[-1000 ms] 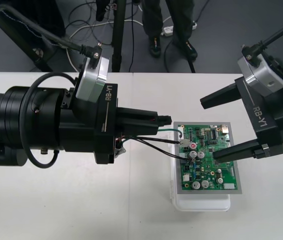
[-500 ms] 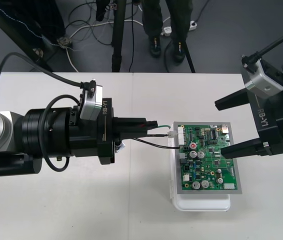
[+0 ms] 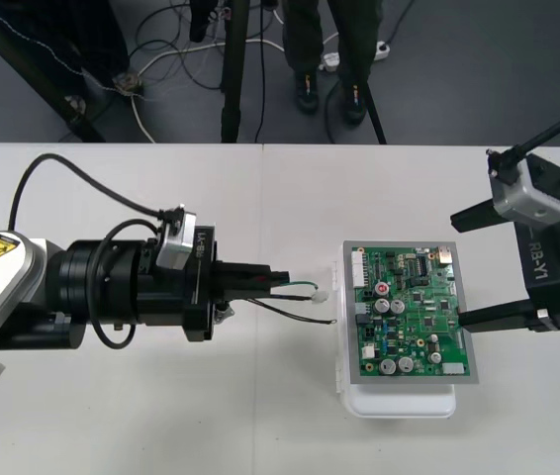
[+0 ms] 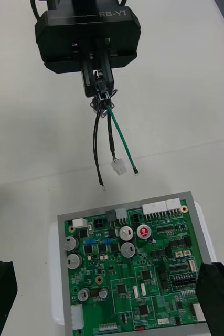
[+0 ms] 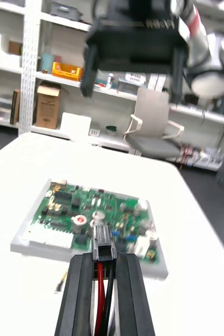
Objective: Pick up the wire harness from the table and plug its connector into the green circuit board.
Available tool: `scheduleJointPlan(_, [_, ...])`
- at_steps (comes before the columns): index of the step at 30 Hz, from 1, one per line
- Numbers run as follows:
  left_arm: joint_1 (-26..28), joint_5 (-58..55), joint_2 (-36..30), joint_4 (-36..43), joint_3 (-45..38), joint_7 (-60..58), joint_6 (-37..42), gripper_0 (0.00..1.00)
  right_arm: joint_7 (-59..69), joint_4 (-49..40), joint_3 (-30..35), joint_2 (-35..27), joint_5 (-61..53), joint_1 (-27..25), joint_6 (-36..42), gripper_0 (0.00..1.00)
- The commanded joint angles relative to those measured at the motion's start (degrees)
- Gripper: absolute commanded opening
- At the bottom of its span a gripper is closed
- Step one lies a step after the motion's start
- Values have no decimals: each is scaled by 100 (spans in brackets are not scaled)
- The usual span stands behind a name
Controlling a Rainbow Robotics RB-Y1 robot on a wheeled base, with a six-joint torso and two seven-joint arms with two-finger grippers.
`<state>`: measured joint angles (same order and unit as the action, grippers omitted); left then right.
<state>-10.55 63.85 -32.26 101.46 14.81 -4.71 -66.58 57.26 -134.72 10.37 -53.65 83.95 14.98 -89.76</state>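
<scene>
While clamped in left gripper (image 3: 282,281), harness (image 3: 317,295) ends short of board (image 3: 409,312).

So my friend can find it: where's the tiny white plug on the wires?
Find the green circuit board on the table, then the left gripper beside it, shut on the wire harness. Its thin wires point at the board without touching it. The white plug caps the middle wire; the green wire and black wire beside it end in small metal terminals.
</scene>
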Motion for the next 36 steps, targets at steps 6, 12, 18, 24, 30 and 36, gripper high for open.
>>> scheduleJointPlan(6, [-26,-30,334,-759,-136,1183,-857,0,57,-529,-167,-225,289,-154,-24,100])
scheduleJointPlan(12, [-255,-30,510,-1462,-136,1833,-1191,0,49,-547,-387,-225,306,-145,-24,100])
scheduleJointPlan(18, [-457,-30,694,-2113,-13,2457,-1270,0,-13,-538,-527,-207,333,-127,-24,100])
scheduleJointPlan(24, [-677,-30,984,-2772,163,3011,-1305,0,-92,-599,-589,-137,403,-110,-24,100])
scheduleJointPlan(30, [-888,-30,1266,-3449,216,3380,-1419,0,-118,-608,-721,-164,491,-92,-24,100])
scheduleJointPlan(36, [-1011,-39,1327,-3624,330,3520,-1419,0,-118,-608,-853,-199,544,-39,-24,100])
